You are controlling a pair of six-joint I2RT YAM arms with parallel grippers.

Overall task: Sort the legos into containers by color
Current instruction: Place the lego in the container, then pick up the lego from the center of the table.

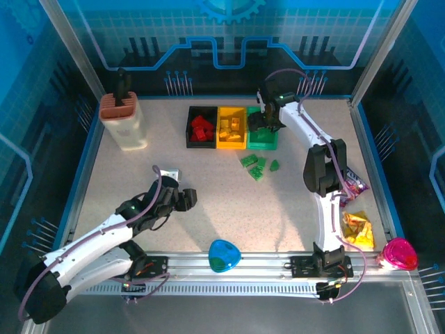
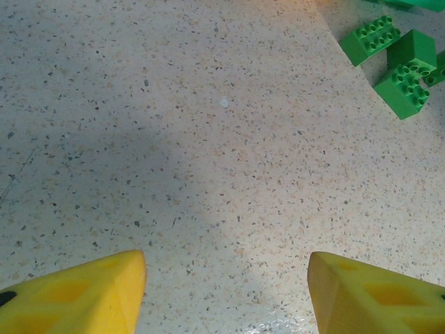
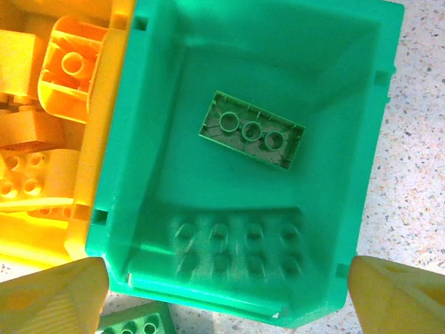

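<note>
Three joined containers stand at the back: black (image 1: 189,136) with red legos (image 1: 201,126), yellow (image 1: 221,142) with yellow legos (image 3: 42,139), green (image 1: 263,142). My right gripper (image 1: 265,122) (image 3: 228,273) hangs open over the green container (image 3: 160,83). Inside it lie an upside-down green brick (image 3: 252,130) and a blurred studded green brick (image 3: 236,243), clear of both fingers. Several green legos (image 1: 254,165) (image 2: 400,66) lie loose on the table in front of the containers. My left gripper (image 1: 183,198) (image 2: 226,268) is open over bare table, holding nothing.
A cream block with a brown top (image 1: 124,122) stands at the back left. A blue-green disc (image 1: 224,255) sits at the near edge. Snack packets (image 1: 358,229) and a pink cup (image 1: 400,254) lie at the right. One green brick (image 3: 135,323) rests just outside the green container.
</note>
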